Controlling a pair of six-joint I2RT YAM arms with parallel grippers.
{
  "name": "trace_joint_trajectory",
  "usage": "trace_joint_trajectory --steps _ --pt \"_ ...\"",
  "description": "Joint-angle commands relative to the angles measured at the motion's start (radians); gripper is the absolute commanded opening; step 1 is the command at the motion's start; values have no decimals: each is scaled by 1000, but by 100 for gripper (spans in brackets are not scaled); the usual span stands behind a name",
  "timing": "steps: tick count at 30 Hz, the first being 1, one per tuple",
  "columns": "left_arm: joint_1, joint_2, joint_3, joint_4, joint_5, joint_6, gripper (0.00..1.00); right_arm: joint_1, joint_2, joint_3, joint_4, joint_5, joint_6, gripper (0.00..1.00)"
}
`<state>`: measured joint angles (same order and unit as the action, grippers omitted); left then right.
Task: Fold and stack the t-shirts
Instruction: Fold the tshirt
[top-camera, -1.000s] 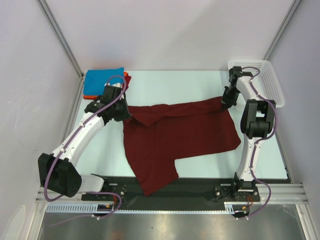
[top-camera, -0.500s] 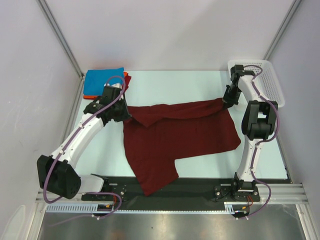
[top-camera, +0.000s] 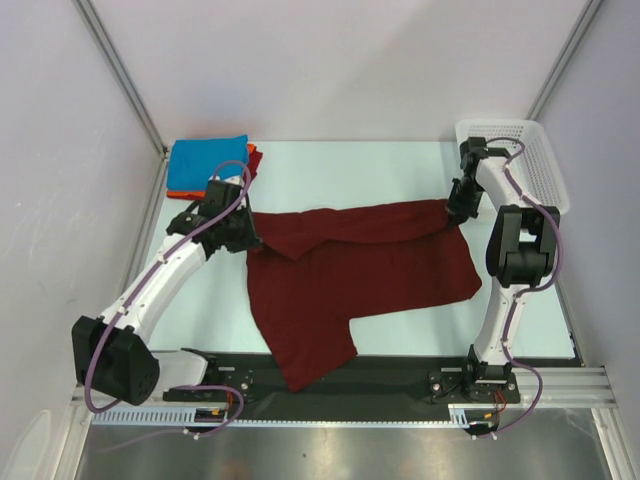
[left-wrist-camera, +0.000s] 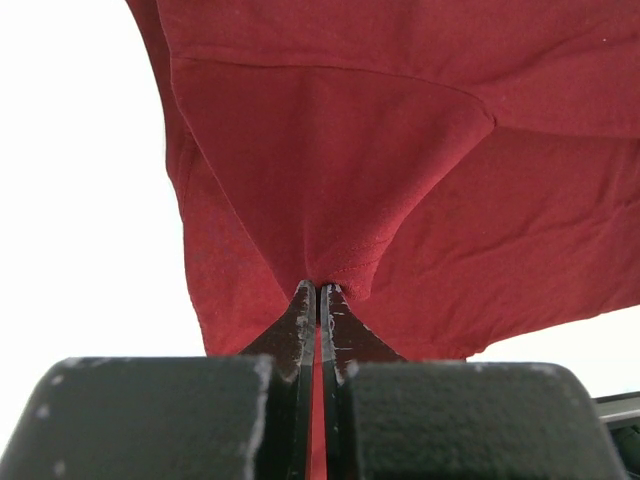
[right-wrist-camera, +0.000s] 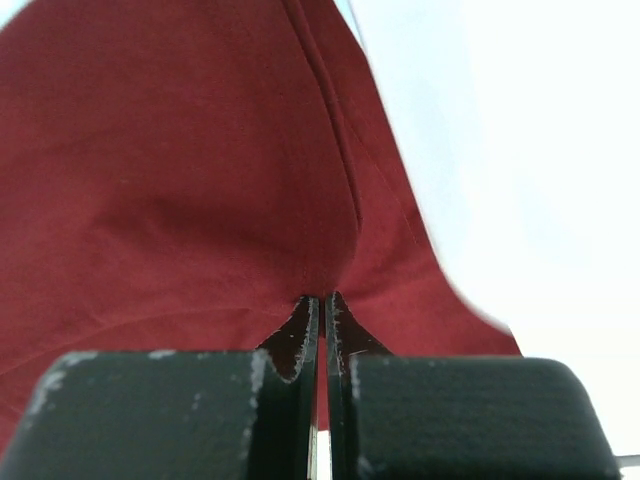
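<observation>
A dark maroon t-shirt (top-camera: 360, 270) lies spread across the middle of the table, one sleeve trailing over the near edge. My left gripper (top-camera: 248, 232) is shut on its far left corner, and the left wrist view shows the cloth (left-wrist-camera: 400, 180) pinched between the fingertips (left-wrist-camera: 318, 292). At the far right corner my right gripper (top-camera: 452, 208) is shut on the hem, the fabric (right-wrist-camera: 180, 180) bunching at the fingertips (right-wrist-camera: 320, 300). A folded bright blue t-shirt (top-camera: 205, 160) rests on an orange-red one (top-camera: 252, 156) in the far left corner.
A white mesh basket (top-camera: 525, 160) stands at the far right corner beside the right arm. Grey walls and metal posts enclose the table (top-camera: 340, 165). A black strip (top-camera: 400, 372) runs along the near edge by the arm bases.
Both arms have shifted slightly with the shirt's far edge still held. The left gripper has drawn a little toward the near side and so has the right.
</observation>
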<state>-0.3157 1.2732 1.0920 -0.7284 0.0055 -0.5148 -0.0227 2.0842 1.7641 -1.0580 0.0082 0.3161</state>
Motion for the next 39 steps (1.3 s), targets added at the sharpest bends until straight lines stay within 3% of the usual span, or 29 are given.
trace_joint_trajectory --steps 1,14,16,18,19,20,22,23,25,30,31,34,36,37,39 --pt "3 -28 -6 4 7 18 0 6 -101 -11 13 35 -3 0" --pt "3 -25 -53 7 24 19 0 12 -55 -46 43 42 -9 0" --pt "3 -20 -61 6 22 22 0 12 -55 -54 46 45 -8 3" --pt "3 -9 -69 1 30 22 1 12 -53 -57 40 53 -11 13" --pt "3 1 -70 3 42 30 15 13 -53 -54 32 67 -12 17" --pt "3 3 -72 1 53 36 29 17 -56 -46 24 75 -15 31" --pt "3 -9 -73 3 56 35 58 58 -79 3 -14 108 -28 42" --pt "3 -49 -72 13 51 32 65 75 -102 41 -39 116 -29 51" --pt "3 -84 -58 33 15 25 80 131 -127 72 -43 86 -12 55" --pt "6 -60 31 75 -42 18 75 325 -188 19 122 -16 31 57" --pt "12 -45 32 93 -29 21 70 380 -188 -20 165 -113 76 55" --pt "50 50 52 136 19 13 51 473 -162 -69 337 -229 203 39" --pt "89 125 92 158 118 21 48 523 -129 -65 423 -244 248 29" --pt "95 218 147 121 137 30 36 567 -87 -54 459 -252 271 8" --pt "96 291 190 110 151 62 31 599 -41 -32 464 -270 300 0"
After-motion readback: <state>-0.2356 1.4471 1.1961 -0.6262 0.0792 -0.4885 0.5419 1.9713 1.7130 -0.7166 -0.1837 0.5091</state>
